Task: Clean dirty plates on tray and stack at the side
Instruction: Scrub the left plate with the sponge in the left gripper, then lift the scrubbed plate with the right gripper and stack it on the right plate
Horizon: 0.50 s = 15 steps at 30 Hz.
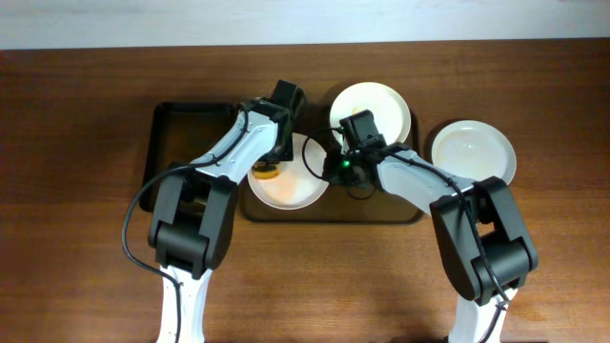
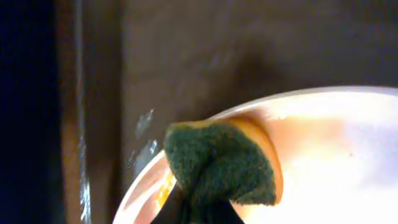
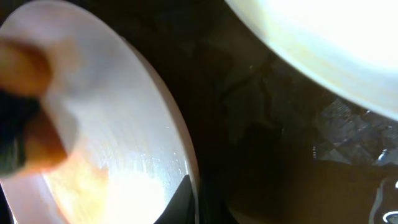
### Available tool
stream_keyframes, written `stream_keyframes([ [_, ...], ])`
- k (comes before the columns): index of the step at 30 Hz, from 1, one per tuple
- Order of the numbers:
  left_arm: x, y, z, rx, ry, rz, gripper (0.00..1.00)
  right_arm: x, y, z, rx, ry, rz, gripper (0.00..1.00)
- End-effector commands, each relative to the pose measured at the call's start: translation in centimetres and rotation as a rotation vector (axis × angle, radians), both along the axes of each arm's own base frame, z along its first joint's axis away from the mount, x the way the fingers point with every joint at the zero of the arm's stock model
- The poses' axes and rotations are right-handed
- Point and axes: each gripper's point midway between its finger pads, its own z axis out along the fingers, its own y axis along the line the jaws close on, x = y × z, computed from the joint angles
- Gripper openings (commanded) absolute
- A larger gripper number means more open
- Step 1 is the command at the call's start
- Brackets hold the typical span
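Observation:
A white plate (image 1: 291, 188) with an orange smear lies at the left of the brown tray (image 1: 381, 206). My left gripper (image 1: 271, 164) is shut on a yellow-and-green sponge (image 1: 267, 173) that presses on this plate's left part. In the left wrist view the sponge (image 2: 217, 165) sits on the plate (image 2: 329, 149). My right gripper (image 1: 330, 168) is shut on the plate's right rim, as the right wrist view shows (image 3: 188, 198). A second white plate (image 1: 381, 103) lies at the back of the tray. A third plate (image 1: 474, 152), plain white, lies on the table right of the tray.
A smaller black tray (image 1: 186, 124) stands left of the brown tray, under my left arm. The wooden table (image 1: 76, 238) surrounds both trays. In the right wrist view the back plate (image 3: 323, 37) is close above the dark tray floor (image 3: 267, 155).

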Motion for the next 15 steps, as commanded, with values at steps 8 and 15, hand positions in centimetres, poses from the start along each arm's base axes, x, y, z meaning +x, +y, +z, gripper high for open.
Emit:
stream_keyframes([
  [8,-0.7,1.2,12.3,-0.214,-0.051,-0.102,0.0,1.2,0.7,0.3,0.004,-0.074,0.049,0.3],
  [15,0.8,3.7,12.5,-0.221,-0.089,-0.043,0.0,0.5,1.2,-2.0,0.04,0.003,0.03,0.04],
])
